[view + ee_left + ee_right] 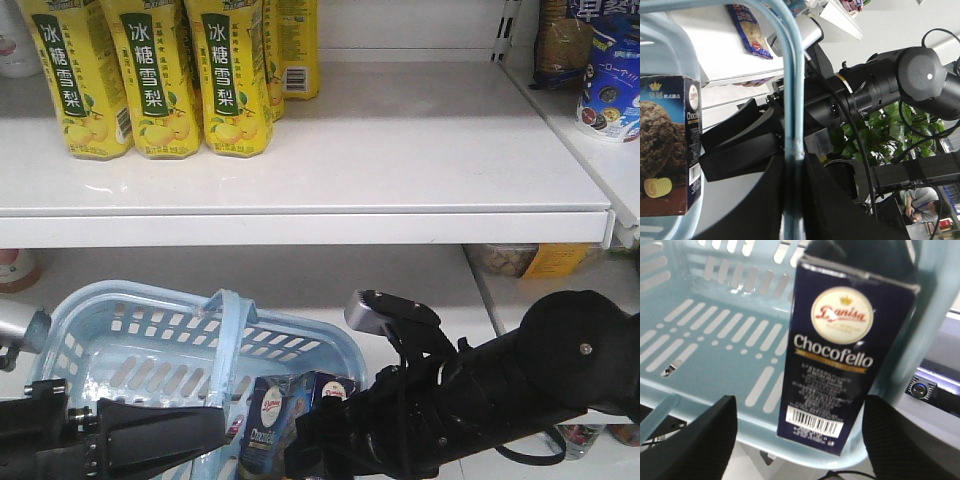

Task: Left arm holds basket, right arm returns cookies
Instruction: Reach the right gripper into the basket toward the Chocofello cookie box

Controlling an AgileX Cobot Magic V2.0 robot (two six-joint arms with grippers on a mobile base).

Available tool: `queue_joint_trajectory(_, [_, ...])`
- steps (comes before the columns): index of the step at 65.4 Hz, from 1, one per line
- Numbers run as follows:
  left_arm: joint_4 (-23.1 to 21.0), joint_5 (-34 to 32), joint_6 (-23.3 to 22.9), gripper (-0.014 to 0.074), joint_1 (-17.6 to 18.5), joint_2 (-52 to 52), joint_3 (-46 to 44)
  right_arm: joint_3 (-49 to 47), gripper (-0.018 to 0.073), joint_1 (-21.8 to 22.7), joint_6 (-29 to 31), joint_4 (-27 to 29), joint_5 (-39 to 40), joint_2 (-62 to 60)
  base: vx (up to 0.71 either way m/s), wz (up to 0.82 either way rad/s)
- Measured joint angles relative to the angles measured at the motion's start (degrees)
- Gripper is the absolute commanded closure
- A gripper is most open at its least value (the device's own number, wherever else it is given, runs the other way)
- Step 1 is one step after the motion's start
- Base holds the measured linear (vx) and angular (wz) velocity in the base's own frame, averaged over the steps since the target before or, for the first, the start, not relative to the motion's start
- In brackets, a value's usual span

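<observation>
Cookies (840,350) stand upright between the spread fingers of my right pincer (797,417), which is open and not yet pressing the carton, ready to close on it. The carton sits inside the basket (715,355) against its near wall. My left pincer (792,200) is clamped on the handle (792,100) to steady the basket below the shelf (400,160), where I judge the box belongs.

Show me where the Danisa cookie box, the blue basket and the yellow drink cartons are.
cookie box (840,357): right wrist view, front face, on the lettering.
basket (715,372): right wrist view, bare floor.
yellow drink cartons (160,80): front view, middle carton's front.
</observation>
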State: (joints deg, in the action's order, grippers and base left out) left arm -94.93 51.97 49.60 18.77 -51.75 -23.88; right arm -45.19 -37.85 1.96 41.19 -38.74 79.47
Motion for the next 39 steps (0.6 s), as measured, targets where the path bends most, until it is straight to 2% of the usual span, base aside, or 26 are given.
queue_joint_trajectory(25, [0.47, 0.94, 0.0, 0.0603, 0.0, -0.05, 0.04, -0.29, 0.0074, -0.39, 0.06, 0.81, 1.45, 4.15, 0.0, 0.0])
queue_joint_trajectory(32, [0.67, 1.07, 0.0, 0.0603, 0.0, -0.05, 0.18, -0.29, 0.0146, -0.58, 0.1, 1.1, 1.56, 5.36, 0.0, 0.0])
queue_joint_trajectory(39, [0.88, 1.18, 0.0, 0.0603, 0.0, -0.05, 0.18, -0.29, 0.027, -0.58, 0.1, 0.76, 1.56, 5.53, 0.0, 0.0])
